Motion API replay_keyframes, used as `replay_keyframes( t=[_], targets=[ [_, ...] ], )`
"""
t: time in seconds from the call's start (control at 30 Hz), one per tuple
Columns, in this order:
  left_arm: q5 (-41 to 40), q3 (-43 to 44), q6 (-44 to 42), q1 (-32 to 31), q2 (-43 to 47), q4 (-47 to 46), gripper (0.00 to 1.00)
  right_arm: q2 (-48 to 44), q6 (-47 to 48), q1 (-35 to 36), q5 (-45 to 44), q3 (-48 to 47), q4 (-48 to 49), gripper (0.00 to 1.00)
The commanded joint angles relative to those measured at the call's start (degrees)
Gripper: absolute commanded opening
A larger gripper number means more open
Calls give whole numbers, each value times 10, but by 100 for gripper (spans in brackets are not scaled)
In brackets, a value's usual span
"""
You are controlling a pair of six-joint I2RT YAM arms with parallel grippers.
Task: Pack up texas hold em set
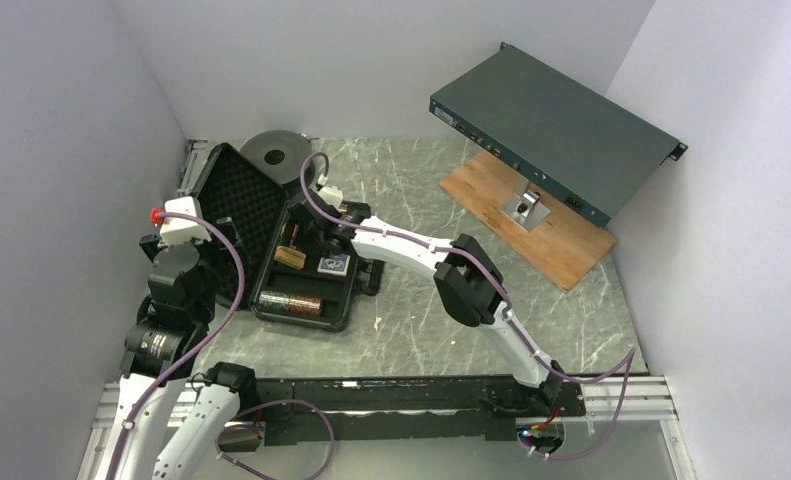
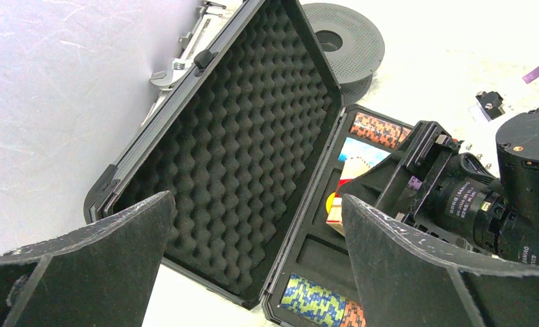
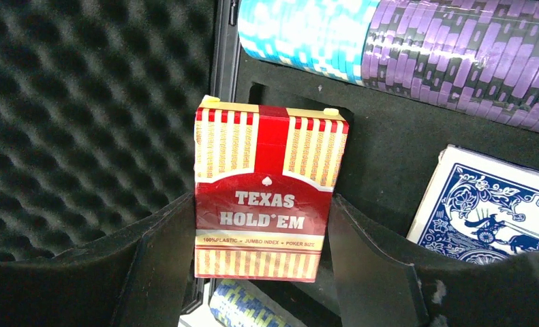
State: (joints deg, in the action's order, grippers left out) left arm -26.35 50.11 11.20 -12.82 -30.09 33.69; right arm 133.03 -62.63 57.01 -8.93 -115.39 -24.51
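The black briefcase (image 1: 301, 318) lies open at the table's left, its foam-lined lid (image 2: 246, 136) raised. My right gripper (image 3: 259, 221) is shut on a red "Texas Hold'em" card deck (image 3: 266, 170), held over an empty recess in the tray beside the lid hinge. A blue card deck (image 3: 491, 211) lies to its right. Light-blue chips (image 3: 300, 34) and purple chips (image 3: 471, 61) fill the second row from the far side. A blue-yellow chip stack (image 2: 314, 303) lies in the near row and an orange stack (image 2: 379, 129) in the far one. My left gripper (image 2: 256, 201) hangs open over the case's near left corner, holding nothing.
A black round spool (image 1: 276, 152) sits behind the lid. A large dark-grey metal box (image 1: 556, 130) stands propped on a wooden board (image 1: 531, 215) at the back right. A wrench (image 2: 174, 71) lies by the left wall. White walls close three sides.
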Motion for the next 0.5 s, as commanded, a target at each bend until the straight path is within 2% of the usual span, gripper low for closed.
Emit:
replay_keyframes(
  t=[0.0, 0.47],
  targets=[
    [0, 2, -6, 3, 6, -17, 99, -4, -11, 5, -39, -23, 9, 0],
    [2, 2, -7, 3, 3, -17, 99, 36, -21, 8, -56, -67, -44, 0]
  ],
)
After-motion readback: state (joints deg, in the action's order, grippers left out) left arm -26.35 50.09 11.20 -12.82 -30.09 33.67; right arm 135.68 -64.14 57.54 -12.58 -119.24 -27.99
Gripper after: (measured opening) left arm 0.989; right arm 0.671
